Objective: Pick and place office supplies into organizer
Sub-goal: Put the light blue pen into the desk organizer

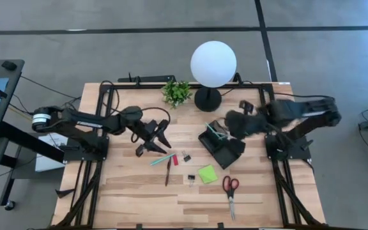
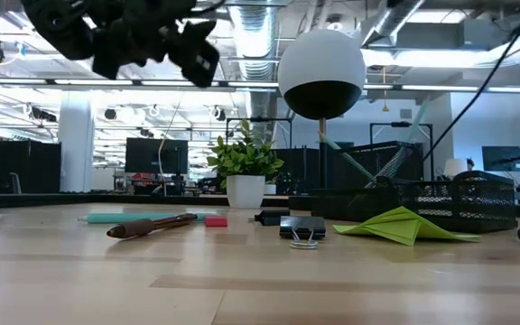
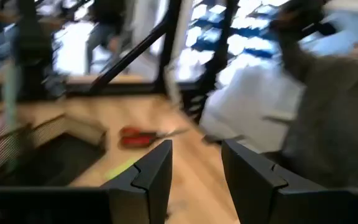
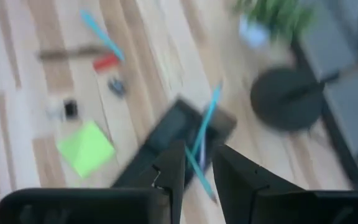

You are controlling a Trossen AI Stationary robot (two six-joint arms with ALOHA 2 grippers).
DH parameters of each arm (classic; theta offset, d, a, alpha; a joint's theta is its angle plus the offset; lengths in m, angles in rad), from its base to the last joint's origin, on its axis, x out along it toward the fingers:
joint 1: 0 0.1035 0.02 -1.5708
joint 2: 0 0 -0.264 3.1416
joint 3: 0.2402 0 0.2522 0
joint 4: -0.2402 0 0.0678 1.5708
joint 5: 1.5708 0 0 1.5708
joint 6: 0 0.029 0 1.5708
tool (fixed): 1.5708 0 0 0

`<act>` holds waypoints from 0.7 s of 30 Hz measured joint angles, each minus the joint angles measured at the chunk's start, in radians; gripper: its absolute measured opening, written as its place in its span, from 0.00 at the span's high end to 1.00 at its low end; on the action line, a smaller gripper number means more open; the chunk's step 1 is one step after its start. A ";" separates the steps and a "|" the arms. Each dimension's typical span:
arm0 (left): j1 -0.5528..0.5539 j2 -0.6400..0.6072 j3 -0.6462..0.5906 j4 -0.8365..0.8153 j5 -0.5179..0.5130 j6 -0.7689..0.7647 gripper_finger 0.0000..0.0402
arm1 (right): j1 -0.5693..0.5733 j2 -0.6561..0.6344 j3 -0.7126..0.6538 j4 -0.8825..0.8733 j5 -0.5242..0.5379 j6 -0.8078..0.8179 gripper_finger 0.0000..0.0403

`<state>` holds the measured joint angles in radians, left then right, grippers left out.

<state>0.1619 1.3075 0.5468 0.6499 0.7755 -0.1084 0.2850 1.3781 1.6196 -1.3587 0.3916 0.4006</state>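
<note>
Overhead, I see the whole desk [image 1: 139, 198]: the white globe lamp [image 1: 213, 64] and potted plant [image 1: 177, 92] at the far edge, the black organizer [image 1: 225, 148] lying askew near the right arm, and the loose supplies spread between the arms. My right claw [image 1: 225, 126] hangs high over the organizer's far end, where teal pens [image 1: 217, 131] stand slanted in it. My left claw [image 1: 153, 135] hovers above the desk, near the teal pen [image 1: 163, 159] that lies flat, with a dark pen [image 1: 168, 174] beside it.

The right wrist view adds what the top view blurs: the claw's fingers [image 4: 170, 171] stand a narrow gap apart, and a teal pen [image 4: 202, 140] shows beyond that gap in the organizer [image 4: 173, 134] below; they do not pinch the pen. The left wrist view shows its fingers [image 3: 160, 168] parted and holding nothing.

Only the table-height view gives heights: the lime-green sticky-note pad [image 2: 403, 225] lies crumpled and raised, just in front of the mesh organizer [image 2: 450, 203].

Nearer the front edge lie the red-handled scissors [image 1: 230, 191], well apart from both claws. Smallest are the red piece [image 1: 175, 161] and the black clips [image 1: 186, 156], between the pens and the pad [image 1: 207, 174].
</note>
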 joint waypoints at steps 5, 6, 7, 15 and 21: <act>-0.061 -0.089 -0.029 -0.132 -0.271 0.080 0.66 | 0.231 -0.063 -0.109 0.091 0.390 0.154 0.81; -0.071 -0.119 -0.038 -0.159 -0.321 0.077 0.66 | 0.272 -0.068 -0.136 0.088 0.464 0.218 0.81; -0.081 -0.154 -0.043 -0.191 -0.373 0.069 0.66 | 0.308 -0.072 -0.166 0.091 0.530 0.287 0.81; -0.225 -0.531 -0.044 -0.649 -0.825 0.036 0.66 | 0.527 0.005 -0.397 0.170 0.805 0.680 0.81; -0.428 -0.659 -0.094 -0.784 -1.170 -0.090 0.66 | 0.596 0.124 -0.479 0.238 0.990 0.825 0.81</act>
<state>-0.2662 0.6481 0.4531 -0.1339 -0.3948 -0.1987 0.8811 1.5023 1.1403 -1.1211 1.3816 1.2259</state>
